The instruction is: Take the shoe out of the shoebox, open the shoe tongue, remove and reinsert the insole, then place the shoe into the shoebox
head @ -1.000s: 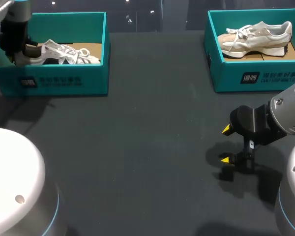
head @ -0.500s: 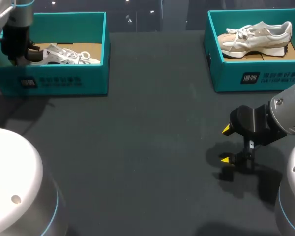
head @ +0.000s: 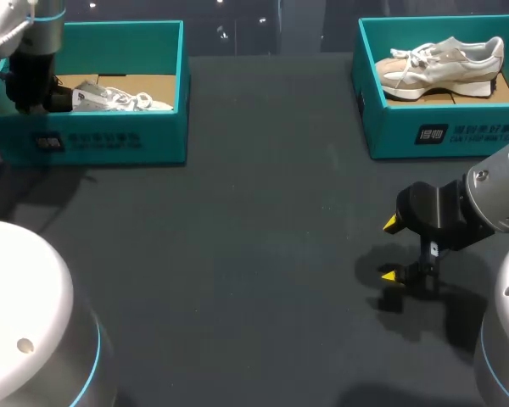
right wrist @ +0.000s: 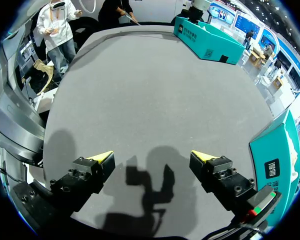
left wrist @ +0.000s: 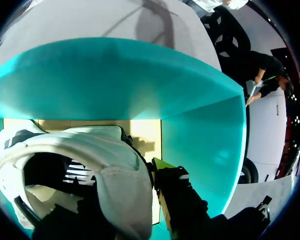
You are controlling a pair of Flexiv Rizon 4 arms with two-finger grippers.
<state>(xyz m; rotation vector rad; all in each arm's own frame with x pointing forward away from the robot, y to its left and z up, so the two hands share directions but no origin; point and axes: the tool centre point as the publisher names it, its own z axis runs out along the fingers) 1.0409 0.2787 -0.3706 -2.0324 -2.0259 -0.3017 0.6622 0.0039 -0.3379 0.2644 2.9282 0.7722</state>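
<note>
A white shoe (head: 119, 100) lies in the teal shoebox (head: 110, 140) at the far left. My left gripper (head: 38, 97) reaches down into that box at the shoe's heel end. In the left wrist view the white shoe's (left wrist: 90, 150) heel wall sits between the fingers of the left gripper (left wrist: 125, 192). One yellow-tipped finger (left wrist: 162, 165) presses its outside; the other is hidden inside the shoe. The box's teal wall (left wrist: 115, 80) stands just ahead. My right gripper (head: 390, 250) hovers open and empty over the table at the near right, seen also in its own view (right wrist: 152, 157).
A second teal shoebox (head: 441, 131) at the far right holds a beige-and-white shoe (head: 441, 64). Dark table (head: 254, 237) stretches between the two boxes and ahead of the right gripper.
The white shoe has sunk lower into the left box with the left gripper at its heel. The right arm has not moved.
</note>
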